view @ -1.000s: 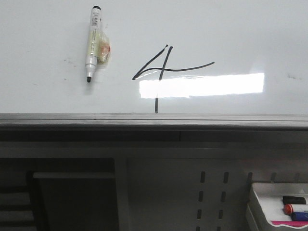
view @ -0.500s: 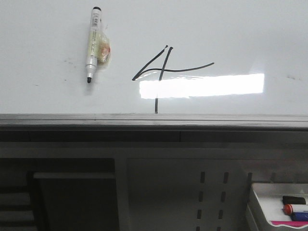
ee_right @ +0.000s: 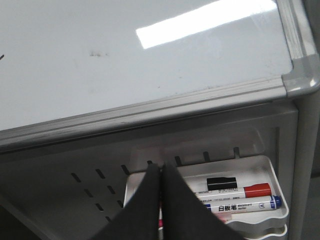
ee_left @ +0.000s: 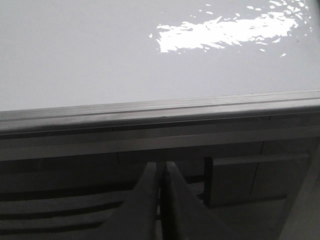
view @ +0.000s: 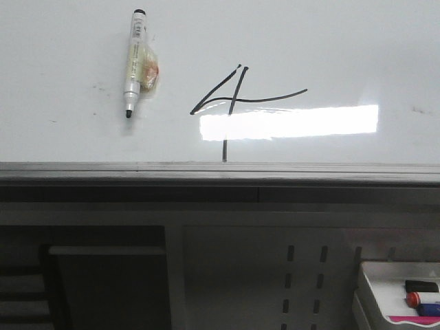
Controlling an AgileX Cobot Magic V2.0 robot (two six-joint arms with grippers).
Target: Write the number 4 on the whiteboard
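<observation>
The number 4 (view: 234, 96) stands drawn in thin black lines on the whiteboard (view: 344, 48), with a slanted stroke, a long crossbar and a vertical stroke running down to the grey edge. A white marker (view: 132, 62) lies uncapped on the board to the left of it, tip toward me. Neither gripper shows in the front view. My left gripper (ee_left: 160, 167) is shut and empty, below the whiteboard (ee_left: 100, 55) edge. My right gripper (ee_right: 161, 167) is also shut and empty, below the whiteboard (ee_right: 75, 65) near its right corner, above a tray.
A small white tray (ee_right: 267, 172) holds a red-capped marker (ee_right: 235, 192), a blue-capped marker (ee_right: 245, 205) and a black item (ee_right: 221, 183); the tray (view: 375, 289) sits low right in the front view. A perforated grey panel (view: 302, 275) lies below the board's edge.
</observation>
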